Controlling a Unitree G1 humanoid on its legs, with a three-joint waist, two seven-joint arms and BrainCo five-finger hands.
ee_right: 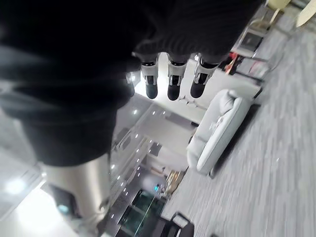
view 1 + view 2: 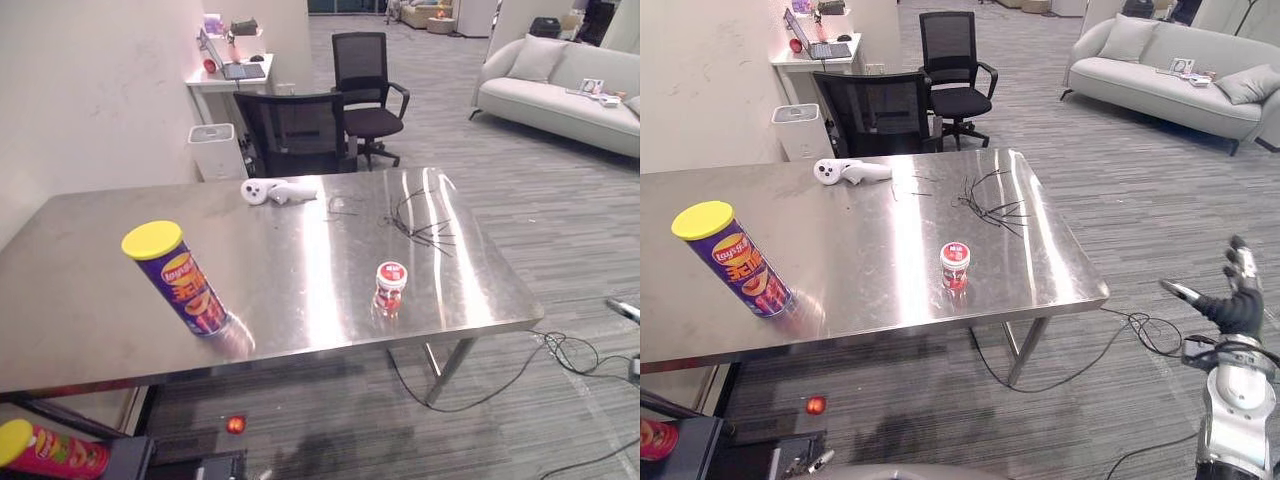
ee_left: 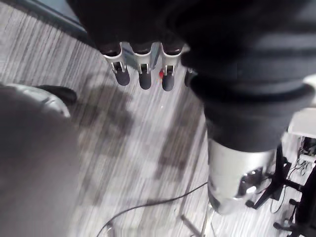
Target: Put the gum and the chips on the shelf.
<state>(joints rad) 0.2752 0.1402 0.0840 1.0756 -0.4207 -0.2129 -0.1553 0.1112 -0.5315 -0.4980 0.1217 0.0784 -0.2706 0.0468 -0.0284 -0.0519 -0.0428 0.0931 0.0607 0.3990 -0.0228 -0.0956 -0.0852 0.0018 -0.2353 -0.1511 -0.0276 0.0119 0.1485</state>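
Office carpet runs back to a sofa (image 2: pixel 560 95) and a chair (image 2: pixel 365 80); nearer to us stands a steel table (image 2: pixel 300 300), and both of the task's things are on it. The chips (image 2: pixel 180 285) stand upright near the front left edge, lid on; the gum (image 2: pixel 390 288) stands upright near the front right edge, well apart from the chips. A white controller (image 2: pixel 268 191) and some black wires (image 2: pixel 420 225) lie toward the far side, away from both.

Our right hand (image 2: pixel 1238 300) is raised off to the right of the table, well apart from it, fingers straight and empty; our left hand (image 3: pixel 144 74) hangs low over the carpet, fingers also straight, holding nothing.

We judge that neither thing has been picked up, so the first reach is the step in hand. A red can (image 2: pixel 55 450) lies low at the near left, below the table edge; whether that spot is the shelf we cannot tell.

The next move calls for bringing a hand over the table; the gum sits nearer our right side, so the right hand suits it, coming from the side with fingers wide enough to wrap the small jar without tipping it.
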